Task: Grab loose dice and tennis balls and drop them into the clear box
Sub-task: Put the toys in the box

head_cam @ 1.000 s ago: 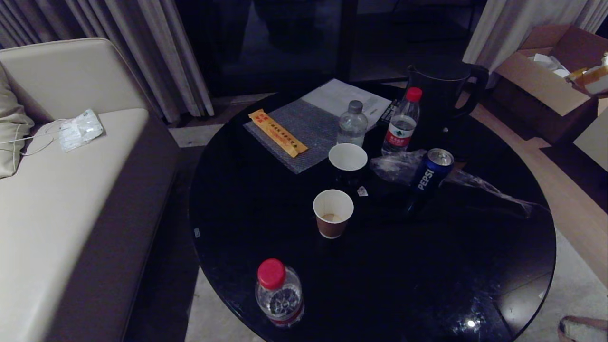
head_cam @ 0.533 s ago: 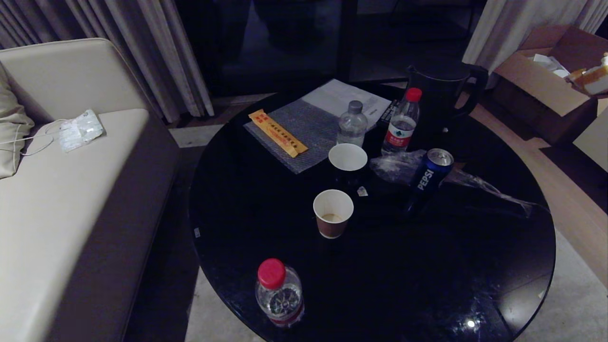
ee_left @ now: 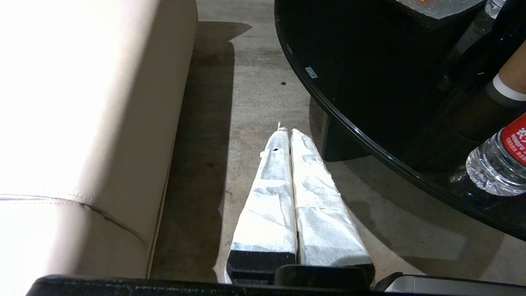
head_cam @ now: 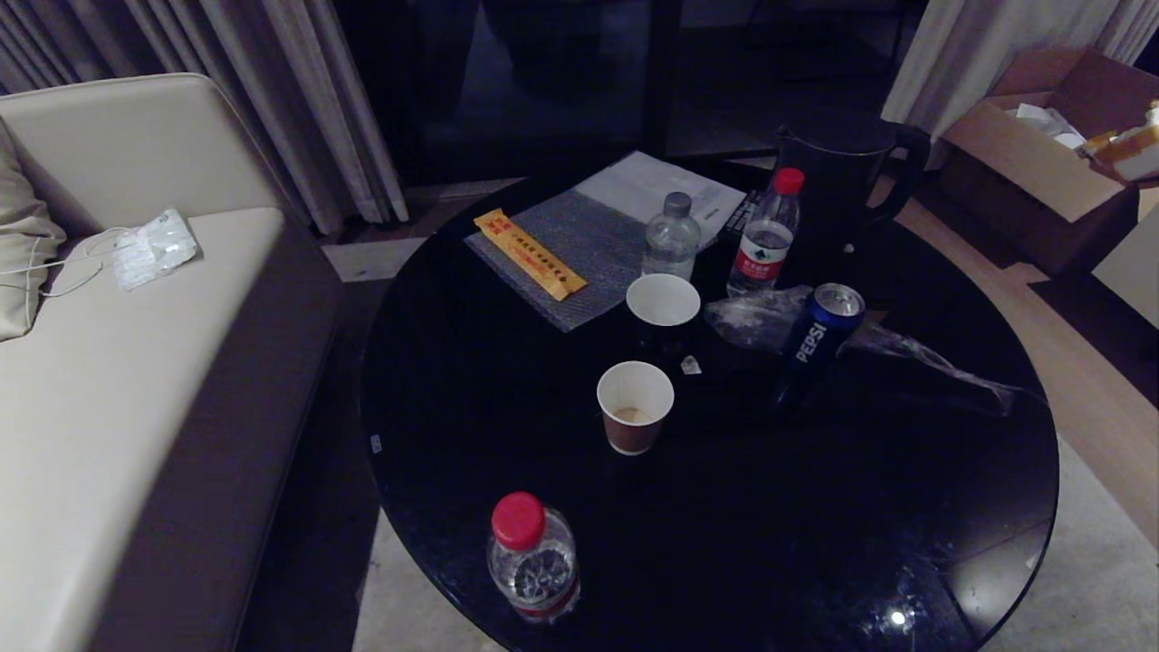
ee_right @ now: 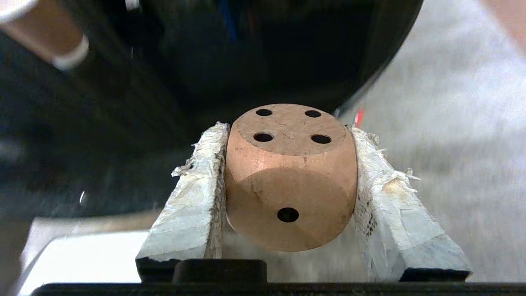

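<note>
Dim room with a round black desk (head_cam: 507, 389) beside a cream sofa (head_cam: 118, 380)

Pale pleated curtains (head_cam: 299, 100) are hanging behind the sofa and again at the far right, framing a dark window (head_cam: 543, 72) that is letting in no daylight. The glossy desk top is catching one small glint of lamp light near its close edge. Light grey floor (head_cam: 1087, 580) is showing around the desk, giving way to a tan strip further back, where an open cardboard box (head_cam: 1041, 154) is sitting against the right-hand curtain.
</note>
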{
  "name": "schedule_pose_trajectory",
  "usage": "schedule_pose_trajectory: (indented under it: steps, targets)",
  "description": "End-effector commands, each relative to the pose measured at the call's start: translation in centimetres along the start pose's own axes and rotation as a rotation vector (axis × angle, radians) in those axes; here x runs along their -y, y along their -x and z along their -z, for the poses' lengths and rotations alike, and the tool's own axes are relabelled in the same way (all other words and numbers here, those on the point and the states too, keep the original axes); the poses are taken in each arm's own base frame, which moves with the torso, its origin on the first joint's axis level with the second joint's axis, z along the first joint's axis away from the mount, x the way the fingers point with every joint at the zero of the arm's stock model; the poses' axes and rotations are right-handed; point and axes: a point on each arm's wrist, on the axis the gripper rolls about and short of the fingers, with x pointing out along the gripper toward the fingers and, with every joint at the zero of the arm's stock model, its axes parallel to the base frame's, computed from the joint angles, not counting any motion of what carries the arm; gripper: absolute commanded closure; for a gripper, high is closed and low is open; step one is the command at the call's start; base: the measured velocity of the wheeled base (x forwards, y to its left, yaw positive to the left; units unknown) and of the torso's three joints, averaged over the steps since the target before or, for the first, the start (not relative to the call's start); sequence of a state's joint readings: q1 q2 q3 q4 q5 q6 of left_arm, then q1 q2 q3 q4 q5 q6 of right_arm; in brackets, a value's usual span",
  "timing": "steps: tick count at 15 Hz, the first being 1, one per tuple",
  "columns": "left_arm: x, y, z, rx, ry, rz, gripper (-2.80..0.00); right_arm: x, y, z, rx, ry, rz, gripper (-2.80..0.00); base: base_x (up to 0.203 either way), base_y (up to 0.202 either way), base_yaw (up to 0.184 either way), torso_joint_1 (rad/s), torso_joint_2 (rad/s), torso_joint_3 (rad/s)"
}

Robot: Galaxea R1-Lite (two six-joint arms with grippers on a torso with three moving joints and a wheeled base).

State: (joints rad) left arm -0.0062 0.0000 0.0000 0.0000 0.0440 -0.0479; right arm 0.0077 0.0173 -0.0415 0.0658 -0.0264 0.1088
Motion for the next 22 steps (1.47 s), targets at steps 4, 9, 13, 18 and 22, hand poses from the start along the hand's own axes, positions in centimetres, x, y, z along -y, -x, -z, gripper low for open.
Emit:
schedule_pose_trajectory:
  steps: [4, 9, 13, 18, 22]
  targets:
    - [0.00, -0.02, 0.04, -0.003, 0.001, -0.001, 0.00, 0.06, -0.27, 0.39, 0.068, -0.004, -0.002, 0.00, 0.000, 0.000, 0.000, 0.000, 0.00, 0.000]
    - [0.00, -0.02, 0.04, -0.003, 0.001, -0.001, 0.00, 0.05, -0.27, 0.38, 0.069, -0.004, -0.002, 0.00, 0.000, 0.000, 0.000, 0.000, 0.00, 0.000]
    - [0.01, -0.02, 0.04, -0.003, -0.008, 0.004, 0.00, 0.05, -0.27, 0.38, 0.069, -0.004, -0.002, 0.00, 0.000, 0.000, 0.000, 0.000, 0.00, 0.000]
    - [0.01, -0.02, 0.06, -0.005, -0.010, 0.004, 0.00, 0.06, -0.29, 0.42, 0.068, -0.004, -0.002, 0.00, -0.088, 0.000, 0.001, 0.001, 0.00, 0.000]
    - [0.01, -0.02, 0.06, -0.005, -0.010, 0.004, 0.00, 0.06, -0.29, 0.42, 0.068, -0.004, -0.002, 0.00, -0.184, 0.000, 0.001, 0.002, 0.00, 0.006]
